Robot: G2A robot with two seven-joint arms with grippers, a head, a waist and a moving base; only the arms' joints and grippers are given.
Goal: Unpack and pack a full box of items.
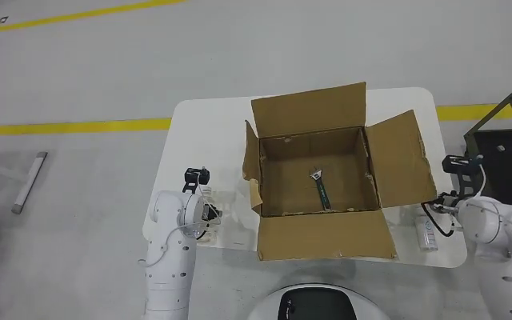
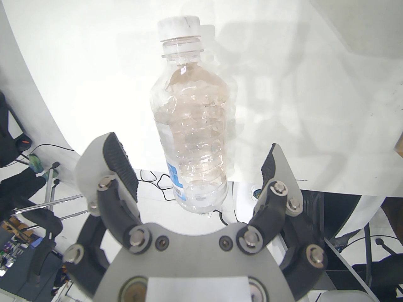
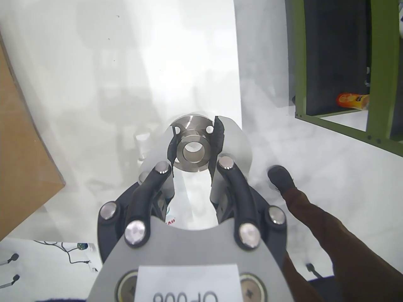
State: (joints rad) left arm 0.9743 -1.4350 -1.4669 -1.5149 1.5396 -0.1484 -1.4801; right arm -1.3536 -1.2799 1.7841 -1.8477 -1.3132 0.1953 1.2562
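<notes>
An open cardboard box (image 1: 310, 109) stands mid-table with its flaps spread, and a green-handled wrench (image 1: 320, 189) lies on its floor. My left gripper (image 2: 195, 166) is open near the table's front left edge. A clear plastic bottle (image 2: 192, 127) with a white cap lies on the white table (image 1: 208, 128) between its fingers (image 2: 118, 161), untouched, with its base past the table edge. My right gripper (image 3: 193, 146) hovers over the table right of the box, shut on a round metal flange (image 3: 192, 150) with a centre bore.
Another clear bottle (image 1: 430, 232) lies on the table under the right arm. A box flap (image 3: 19, 146) is close beside the right gripper. A green-framed cart (image 3: 299, 64) stands just past the table's right edge. Bare table lies left of the box.
</notes>
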